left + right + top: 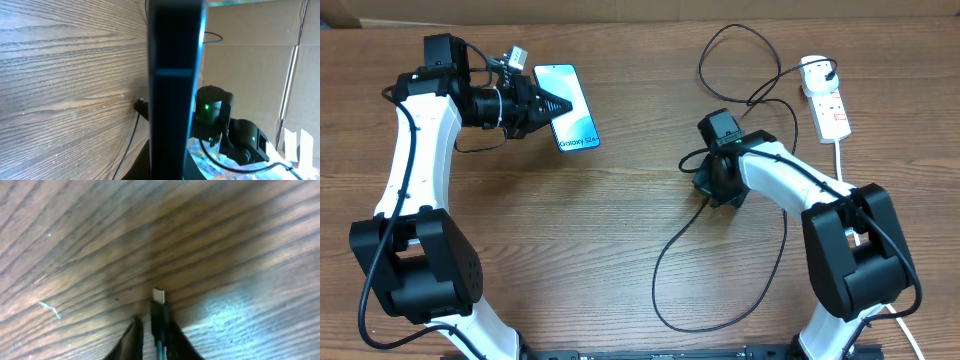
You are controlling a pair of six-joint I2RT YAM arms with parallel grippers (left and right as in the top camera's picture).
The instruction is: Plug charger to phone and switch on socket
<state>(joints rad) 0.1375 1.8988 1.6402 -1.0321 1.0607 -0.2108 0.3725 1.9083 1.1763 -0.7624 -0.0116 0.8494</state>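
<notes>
The left gripper (552, 106) is closed on one long edge of the phone (570, 108), holding it over the far left part of the table (620, 230); in the overhead view the teal screen faces up and the end with the "Galaxy" text points toward the robot's side, tilted a little to the right; the left wrist view shows the phone's dark edge (175, 75) filling the centre, and the fingers themselves can be seen at the bottom, on both sides of it. The right gripper (715, 186) is down at the table near the middle, its fingers (131, 336) narrow around the charger (670, 250) just behind the connector tip (158, 296), which sticks out past them and lies flat against the wood. The phone lies to the left of the right gripper and somewhat farther from the robot, well apart from it; the coming move probably turns on bringing the tip to the phone's near short end and lining it up with the phone's long axis. The right arm carries the tip, so it is the one likely to close the gap. The plug head (815, 70) sits at the far end of the socket (832, 110), at the right edge, nearer the right arm; its switch cannot be read.
</notes>
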